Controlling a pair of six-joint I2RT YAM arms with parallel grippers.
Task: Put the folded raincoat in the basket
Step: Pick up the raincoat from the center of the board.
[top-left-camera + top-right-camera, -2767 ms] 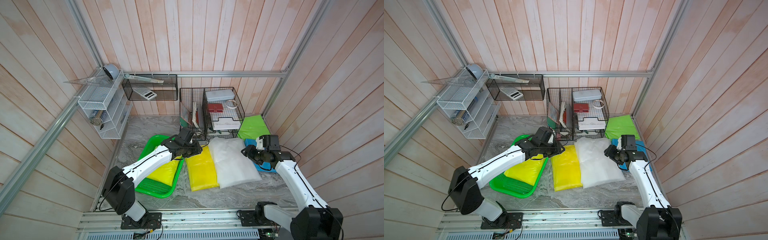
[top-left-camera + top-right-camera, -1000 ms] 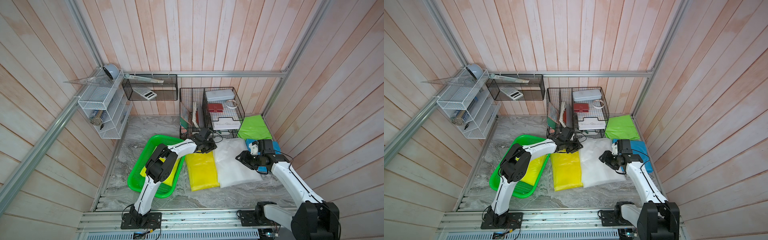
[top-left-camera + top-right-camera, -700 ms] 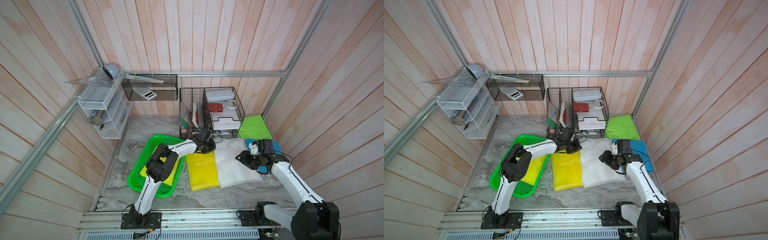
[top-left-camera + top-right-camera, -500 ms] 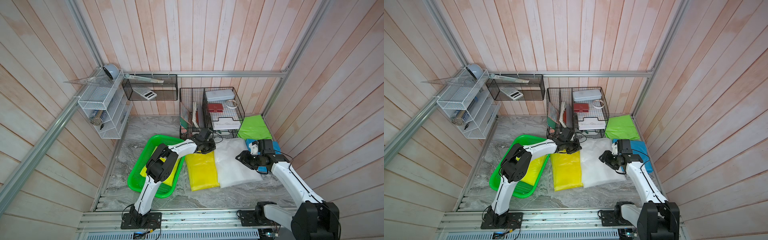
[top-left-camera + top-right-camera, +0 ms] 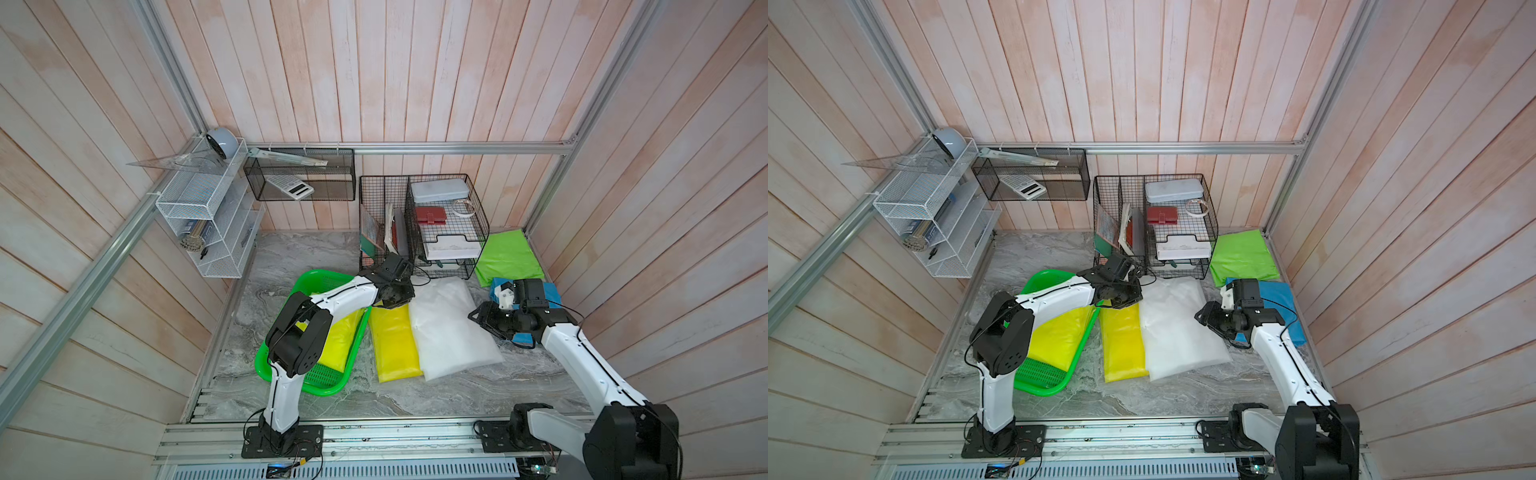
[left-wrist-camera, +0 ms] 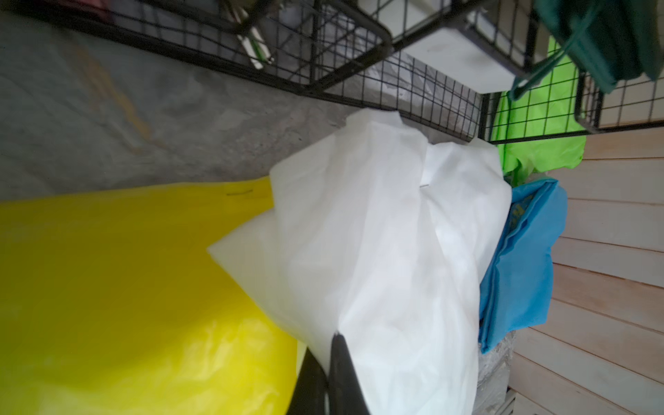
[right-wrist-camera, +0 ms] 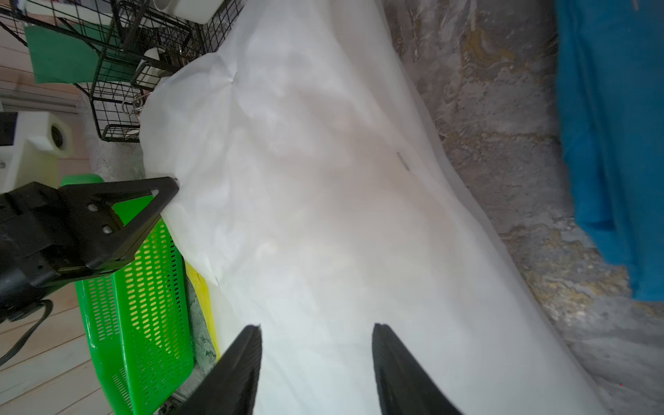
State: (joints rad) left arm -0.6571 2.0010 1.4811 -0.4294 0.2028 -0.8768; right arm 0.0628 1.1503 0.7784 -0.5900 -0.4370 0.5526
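No legible text, brand, number or sign is present in any view. The blue folded sheet (image 6: 521,258) carries a faint yellowish print, which is unreadable. The calculator (image 5: 289,188) keys and display are too small to read in both top views.

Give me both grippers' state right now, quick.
Left gripper: jaws shut on a corner of the white raincoat.
Right gripper: jaws open over the white raincoat, holding nothing.
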